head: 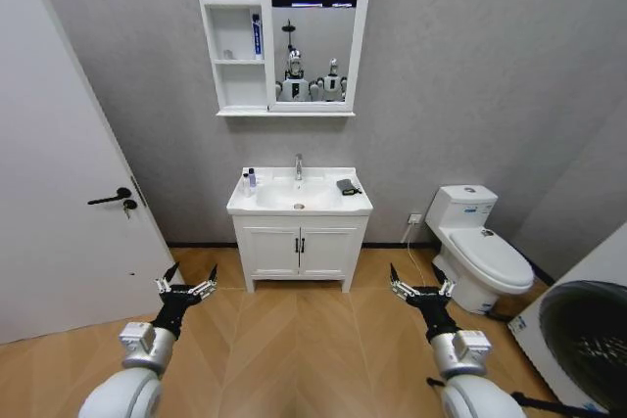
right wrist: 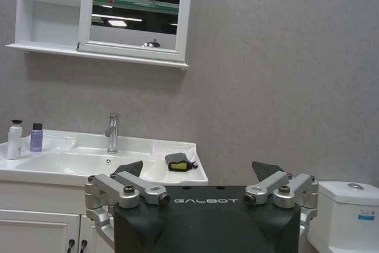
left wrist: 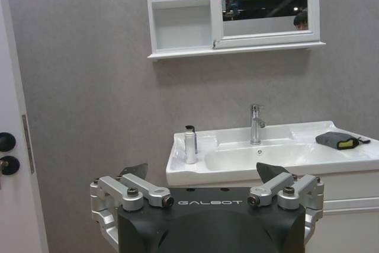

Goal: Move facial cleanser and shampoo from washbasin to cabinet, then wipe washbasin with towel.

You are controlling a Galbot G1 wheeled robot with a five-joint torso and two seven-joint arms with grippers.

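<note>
Two small upright bottles (head: 249, 179), probably the cleanser and shampoo, stand on the washbasin (head: 299, 205) worktop's left corner, well ahead of the spread left end effector (head: 185, 290); the spread right end effector (head: 421, 290) is farther.

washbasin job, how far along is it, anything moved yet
Nothing looks done. A white bottle with a black cap and a small purple bottle stand on the white ceramic washbasin; the dark grey folded towel lies untouched. The left gripper and right gripper are open, empty, well short. Moving to the white wall cabinet and wiping remain.
</note>
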